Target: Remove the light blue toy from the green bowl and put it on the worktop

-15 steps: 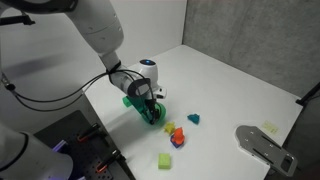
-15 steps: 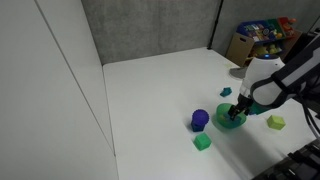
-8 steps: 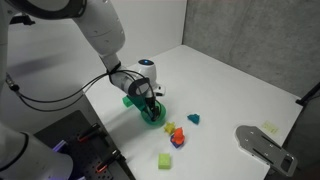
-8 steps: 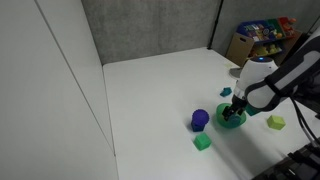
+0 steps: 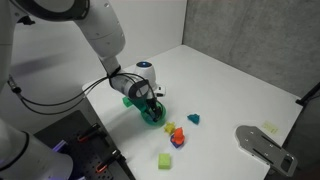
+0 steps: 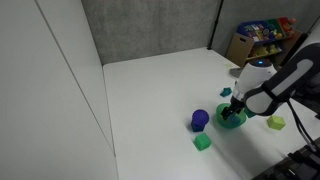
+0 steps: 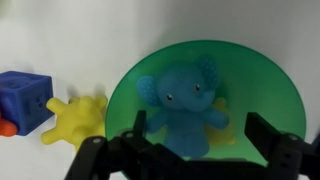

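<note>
The light blue toy (image 7: 183,110) lies face-up in the green bowl (image 7: 270,90), head away from wide-spread jaws.

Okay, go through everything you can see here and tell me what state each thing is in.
green bowl: upright on the worktop, holding the light blue toy.
light blue toy: sitting in the bowl, not gripped.
pincer: open, fingers either side of the toy.
yellow toy: lying on the worktop beside the bowl.
blue cube: resting by the yellow toy.
purple object: standing near the bowl.
</note>
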### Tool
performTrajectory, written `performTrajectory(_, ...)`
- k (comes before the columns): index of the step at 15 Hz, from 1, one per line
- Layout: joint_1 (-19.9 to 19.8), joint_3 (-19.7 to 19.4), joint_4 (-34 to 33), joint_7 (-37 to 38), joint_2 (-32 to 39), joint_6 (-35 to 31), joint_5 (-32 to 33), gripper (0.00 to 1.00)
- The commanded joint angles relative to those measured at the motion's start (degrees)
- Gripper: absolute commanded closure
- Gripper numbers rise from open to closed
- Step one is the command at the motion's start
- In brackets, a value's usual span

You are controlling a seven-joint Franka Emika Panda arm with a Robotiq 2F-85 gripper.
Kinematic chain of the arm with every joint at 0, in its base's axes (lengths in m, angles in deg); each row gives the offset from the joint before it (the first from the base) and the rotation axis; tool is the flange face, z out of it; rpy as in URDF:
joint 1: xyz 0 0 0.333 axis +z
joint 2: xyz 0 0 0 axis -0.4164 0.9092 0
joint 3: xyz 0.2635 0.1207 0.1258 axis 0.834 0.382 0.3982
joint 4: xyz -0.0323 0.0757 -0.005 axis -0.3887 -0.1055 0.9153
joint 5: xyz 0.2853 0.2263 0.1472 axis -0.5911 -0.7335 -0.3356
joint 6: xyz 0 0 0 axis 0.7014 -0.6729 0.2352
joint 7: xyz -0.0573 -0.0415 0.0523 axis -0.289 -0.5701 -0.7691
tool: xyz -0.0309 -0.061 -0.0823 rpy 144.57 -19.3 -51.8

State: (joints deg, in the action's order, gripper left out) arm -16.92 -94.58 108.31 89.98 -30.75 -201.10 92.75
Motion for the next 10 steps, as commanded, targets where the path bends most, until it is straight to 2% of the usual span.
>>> performTrajectory(1, 2.85, -2.79, -1.01, 0.28, 1.94, -1.53, 1.01, 0.11)
performTrajectory(2, 3.69, -3.54, -0.99, 0.38, 2.19, -1.49, 1.13, 0.26)
performTrajectory(10, 9.61, -9.51, -1.14, 1.98, -0.33, 1.17, 1.46, 0.90)
